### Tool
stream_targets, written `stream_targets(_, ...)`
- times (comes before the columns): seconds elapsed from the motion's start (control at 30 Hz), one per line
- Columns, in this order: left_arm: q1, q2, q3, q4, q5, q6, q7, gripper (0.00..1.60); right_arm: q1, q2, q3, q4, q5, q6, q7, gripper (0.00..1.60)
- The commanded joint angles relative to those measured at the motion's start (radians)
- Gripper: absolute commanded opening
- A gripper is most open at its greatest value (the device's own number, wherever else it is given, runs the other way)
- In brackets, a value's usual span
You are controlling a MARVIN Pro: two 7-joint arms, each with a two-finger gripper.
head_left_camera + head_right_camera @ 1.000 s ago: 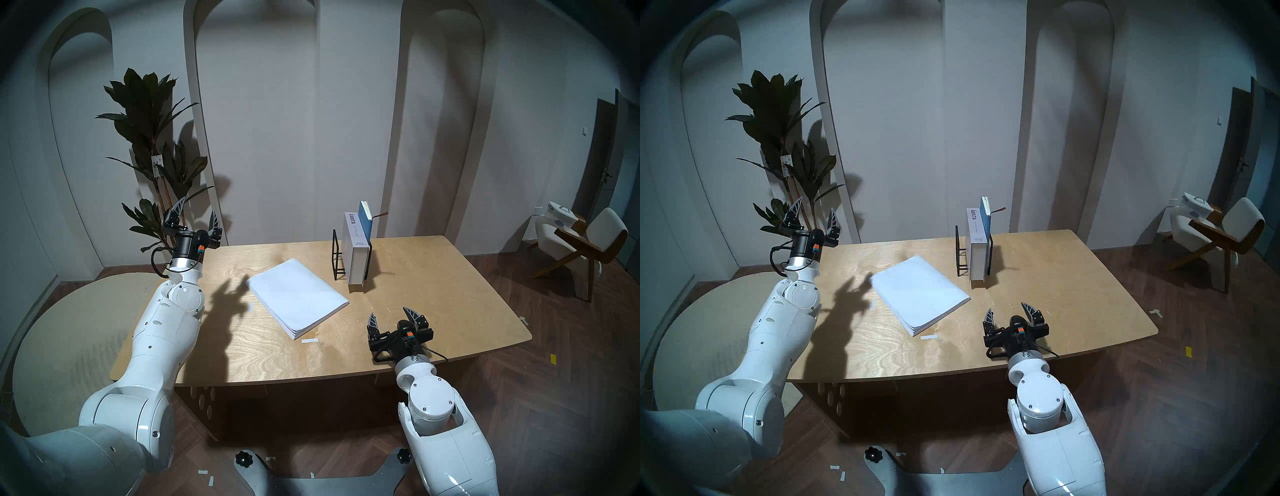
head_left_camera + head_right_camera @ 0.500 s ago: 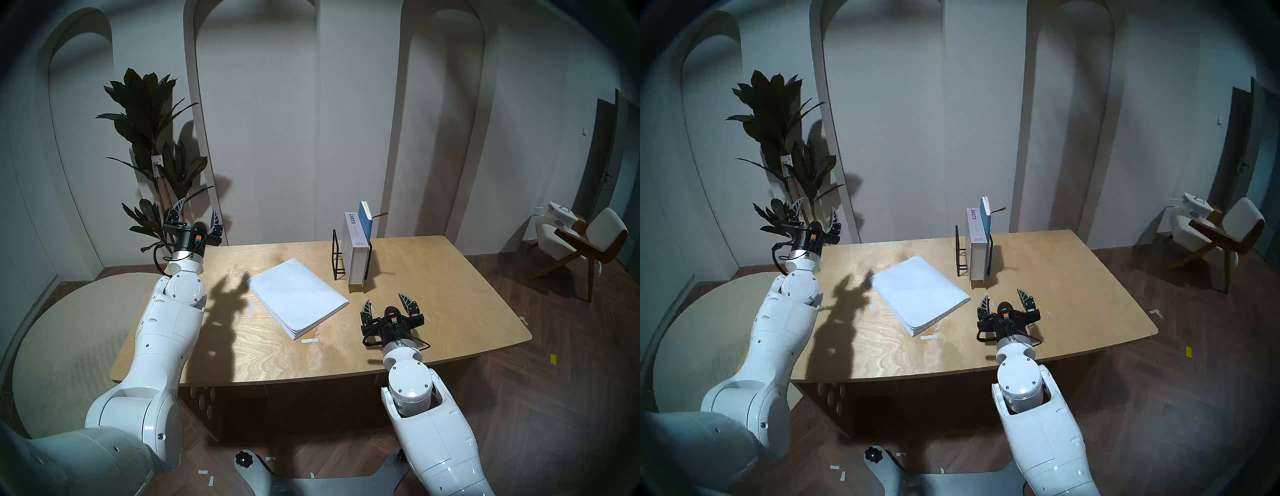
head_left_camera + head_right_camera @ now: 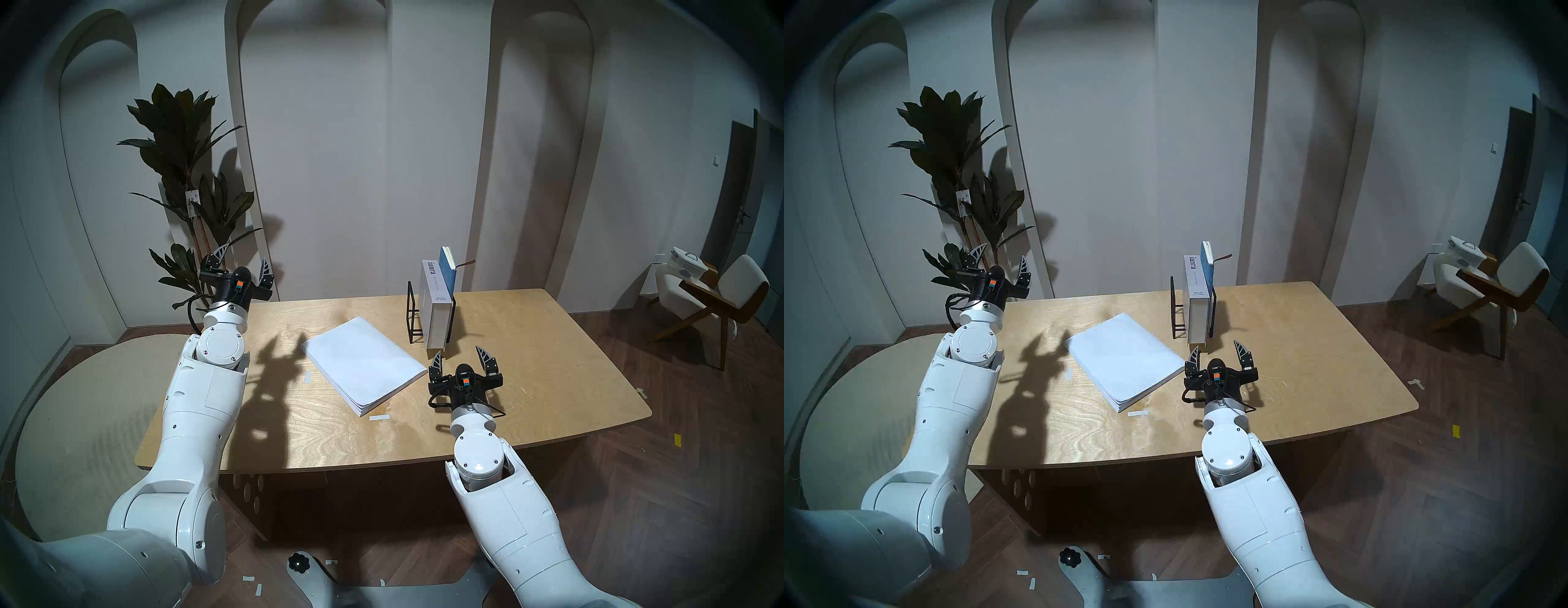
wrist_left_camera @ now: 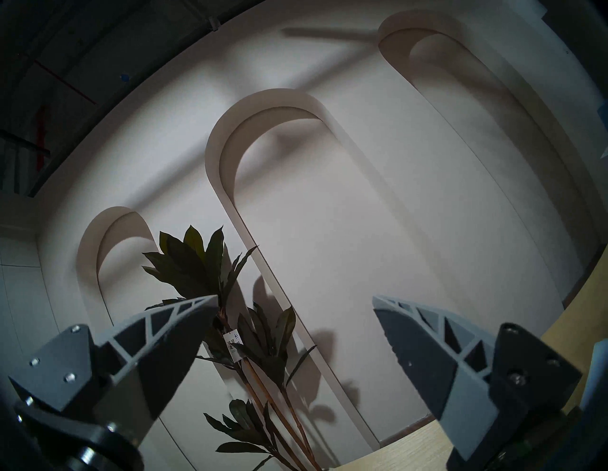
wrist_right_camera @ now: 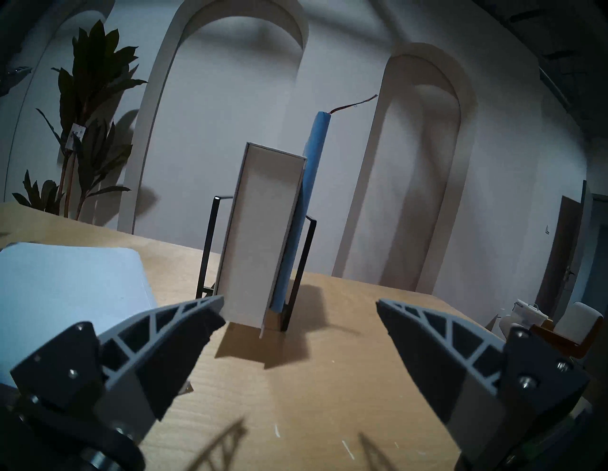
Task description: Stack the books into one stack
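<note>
A large thin white book (image 3: 365, 365) (image 3: 1125, 360) (image 5: 69, 296) lies flat mid-table. A thick white-grey book lettered "ianra" (image 3: 435, 310) (image 3: 1195, 303) (image 5: 260, 236) stands upright in a black wire rack (image 3: 413, 314) (image 5: 210, 243), and a thin blue book (image 3: 447, 269) (image 3: 1207, 263) (image 5: 307, 197) with a dark ribbon leans against its right side. My right gripper (image 3: 461, 356) (image 3: 1218, 351) (image 5: 299, 315) hovers open and empty just in front of the standing books. My left gripper (image 3: 241, 260) (image 3: 1000, 260) (image 4: 294, 312) is open and empty, raised over the table's far left corner, pointing at the wall.
The wooden table (image 3: 530, 361) carries two small white tape strips (image 3: 379, 418) near the flat book. A potted plant (image 3: 186, 170) stands behind the left gripper. A chair (image 3: 717, 305) sits far right, and a round rug (image 3: 85, 424) lies left.
My right gripper has moved forward and left across the table toward the standing books, still open. My left gripper has dropped slightly and turned at the wrist.
</note>
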Motion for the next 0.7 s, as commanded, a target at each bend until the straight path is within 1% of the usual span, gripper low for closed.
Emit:
stream_targets(0.0, 0.005, 0.004, -0.012, -0.082, -0.031, 0.047, -0.057, 1.60, 0.113, -0.019, -0.020, 0.085, -0.003, -0.126, -0.009, 1.60)
stream_targets(0.1, 0.012, 0.004, -0.016, -0.100, -0.040, 0.068, -0.077, 1.60, 0.139, -0.021, -0.029, 0.117, -0.009, -0.161, -0.011, 1.60)
stream_targets(0.13, 0.015, 0.004, -0.017, -0.107, -0.044, 0.077, -0.086, 1.60, 0.153, -0.027, -0.029, 0.134, -0.009, -0.186, -0.019, 1.60)
stream_targets(0.17, 0.017, 0.003, -0.018, -0.113, -0.047, 0.083, -0.092, 1.60, 0.154, -0.034, -0.027, 0.134, -0.008, -0.188, -0.024, 1.60)
stream_targets(0.23, 0.023, 0.003, -0.021, -0.128, -0.054, 0.101, -0.108, 1.60, 0.184, -0.049, -0.024, 0.173, 0.004, -0.214, -0.036, 1.60)
stream_targets(0.47, 0.042, 0.003, -0.029, -0.176, -0.074, 0.157, -0.154, 1.60, 0.247, -0.087, -0.017, 0.272, 0.002, -0.261, -0.092, 1.60)
stream_targets(0.67, 0.058, 0.004, -0.034, -0.217, -0.087, 0.207, -0.189, 1.60, 0.307, -0.086, -0.023, 0.378, -0.004, -0.311, -0.111, 1.60)
